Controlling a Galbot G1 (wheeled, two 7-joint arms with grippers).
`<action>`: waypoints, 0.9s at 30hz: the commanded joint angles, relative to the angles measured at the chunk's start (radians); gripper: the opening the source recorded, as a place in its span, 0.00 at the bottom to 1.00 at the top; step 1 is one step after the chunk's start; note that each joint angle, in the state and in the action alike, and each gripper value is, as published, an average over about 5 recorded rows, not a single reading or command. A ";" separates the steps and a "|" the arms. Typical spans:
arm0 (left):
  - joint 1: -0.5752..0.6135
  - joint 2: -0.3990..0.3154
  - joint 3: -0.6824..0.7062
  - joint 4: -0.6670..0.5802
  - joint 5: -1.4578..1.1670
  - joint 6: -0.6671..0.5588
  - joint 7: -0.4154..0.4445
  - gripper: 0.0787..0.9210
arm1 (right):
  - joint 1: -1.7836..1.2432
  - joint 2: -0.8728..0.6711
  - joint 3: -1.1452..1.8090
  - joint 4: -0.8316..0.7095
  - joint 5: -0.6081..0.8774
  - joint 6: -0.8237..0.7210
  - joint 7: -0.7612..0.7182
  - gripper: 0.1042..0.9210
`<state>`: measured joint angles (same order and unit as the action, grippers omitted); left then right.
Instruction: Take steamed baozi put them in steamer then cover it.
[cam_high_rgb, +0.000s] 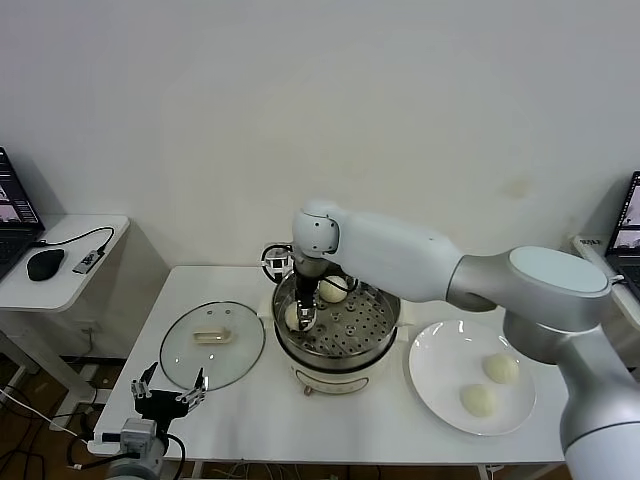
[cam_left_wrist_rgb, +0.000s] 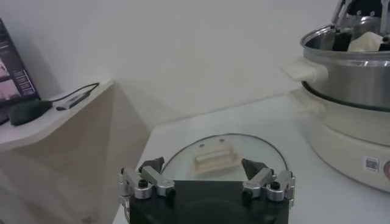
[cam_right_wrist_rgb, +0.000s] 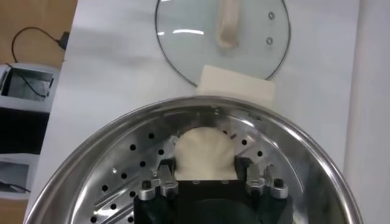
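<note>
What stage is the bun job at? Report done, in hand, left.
Done: one bun lies on the steamer tray. In hand: the right hand is down in the steamer with a second bun between its open fingers, sitting on the tray. Left: two buns wait on the plate; the lid lies on the table. The left hand waits open near the lid.

Right arm (cam_high_rgb: 420, 262) stretches across the steamer (cam_high_rgb: 338, 335), blocking the way in from above. Open table lies between steamer and cover (cam_high_rgb: 212, 345), the left gripper (cam_high_rgb: 170, 394) hovering just off that lid. Two baozi (cam_high_rgb: 490, 384) crowd the plate's (cam_high_rgb: 430, 385) outer half.
</note>
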<state>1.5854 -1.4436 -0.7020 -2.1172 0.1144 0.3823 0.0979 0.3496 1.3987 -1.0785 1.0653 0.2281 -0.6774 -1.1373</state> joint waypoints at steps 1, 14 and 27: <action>-0.002 0.000 0.001 0.001 0.001 0.000 0.001 0.88 | 0.020 -0.047 0.014 0.057 0.004 -0.001 0.003 0.84; -0.005 -0.003 0.016 0.004 0.004 0.006 0.007 0.88 | 0.287 -0.487 -0.038 0.396 0.067 0.022 -0.101 0.88; 0.004 0.011 0.003 0.016 -0.001 0.010 0.011 0.88 | 0.254 -0.913 -0.048 0.563 -0.037 0.092 -0.159 0.88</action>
<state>1.5889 -1.4349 -0.6977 -2.1026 0.1135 0.3919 0.1083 0.5931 0.7997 -1.1180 1.4868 0.2476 -0.6205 -1.2559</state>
